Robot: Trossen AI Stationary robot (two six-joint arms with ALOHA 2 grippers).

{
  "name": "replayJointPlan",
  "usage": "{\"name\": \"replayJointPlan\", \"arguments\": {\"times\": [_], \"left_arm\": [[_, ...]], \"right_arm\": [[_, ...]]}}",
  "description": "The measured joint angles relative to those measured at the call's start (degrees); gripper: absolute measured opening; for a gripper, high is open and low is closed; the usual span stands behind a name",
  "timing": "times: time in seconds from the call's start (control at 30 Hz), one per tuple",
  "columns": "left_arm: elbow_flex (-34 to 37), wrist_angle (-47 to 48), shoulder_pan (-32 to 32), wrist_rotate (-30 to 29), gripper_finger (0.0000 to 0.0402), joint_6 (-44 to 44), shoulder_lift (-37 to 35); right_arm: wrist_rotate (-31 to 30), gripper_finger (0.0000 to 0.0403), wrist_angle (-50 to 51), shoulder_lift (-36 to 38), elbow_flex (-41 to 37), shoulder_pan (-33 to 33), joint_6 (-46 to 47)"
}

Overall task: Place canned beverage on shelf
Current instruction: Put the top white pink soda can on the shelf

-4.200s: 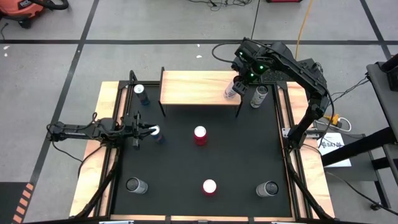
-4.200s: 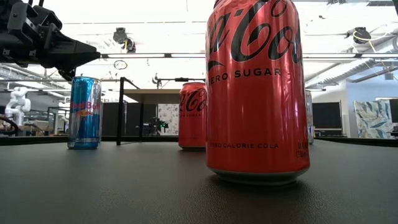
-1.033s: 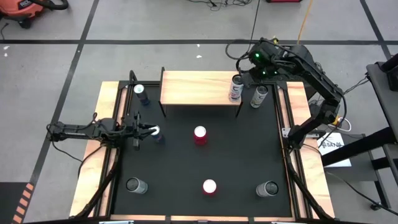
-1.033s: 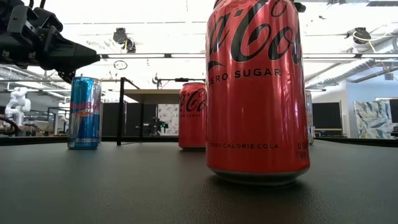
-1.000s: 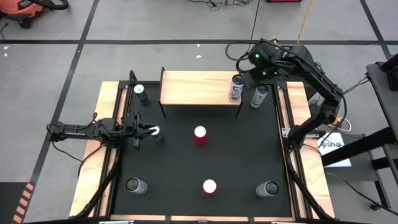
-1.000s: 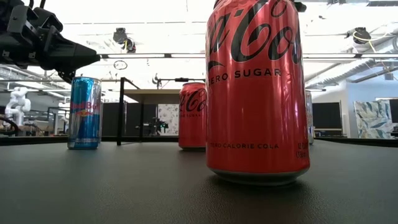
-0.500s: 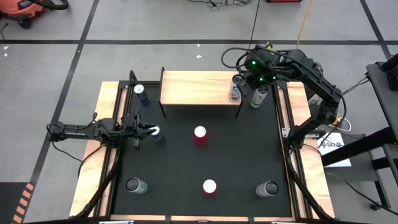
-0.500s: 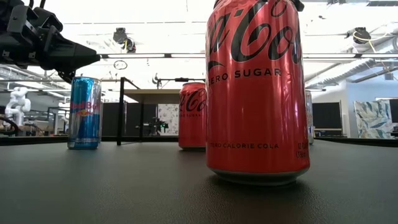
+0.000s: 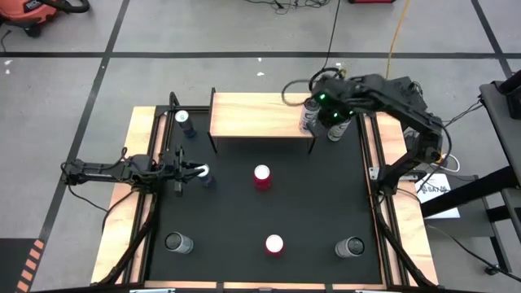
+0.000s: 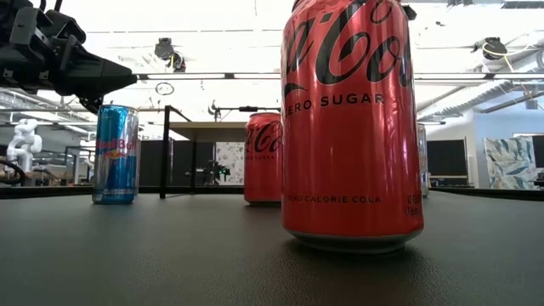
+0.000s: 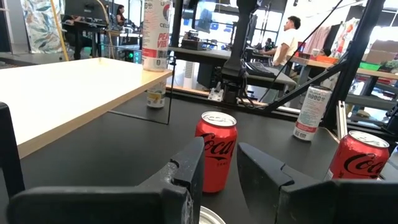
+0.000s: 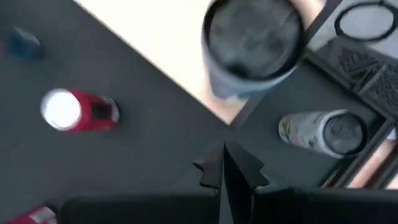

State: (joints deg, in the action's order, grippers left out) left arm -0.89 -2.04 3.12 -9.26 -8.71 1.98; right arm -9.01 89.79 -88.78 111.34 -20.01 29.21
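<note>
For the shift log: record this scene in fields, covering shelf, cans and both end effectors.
shelf: far side of the mat, one can upright on its right end
cans on mat: two red, three silver, two blue
left end effector: at the mat's left edge, part open at the top of a blue can
right end effector: shut, empty, above the shelf's right end

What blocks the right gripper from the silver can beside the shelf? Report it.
Nothing visible does. The right gripper, shut, hangs above and between the silver can on the table and another can standing on the shelf corner.
</note>
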Motion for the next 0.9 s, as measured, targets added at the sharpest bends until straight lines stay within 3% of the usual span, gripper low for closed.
{"name": "replayJointPlan", "arguments": {"times": [0.43,0.9], "left_arm": [[0.0,0.0,0.0,0.0,0.0100,0.0,0.0],[0.0,0.0,0.0,0.0,0.0100,0.0,0.0]], "right_arm": [[-1.0,0.0000,-10.9,0.0,-14.5,1.8,-2.4],[-1.7,0.0000,-12.6,0.1,-15.9,1.8,-4.0]]}}
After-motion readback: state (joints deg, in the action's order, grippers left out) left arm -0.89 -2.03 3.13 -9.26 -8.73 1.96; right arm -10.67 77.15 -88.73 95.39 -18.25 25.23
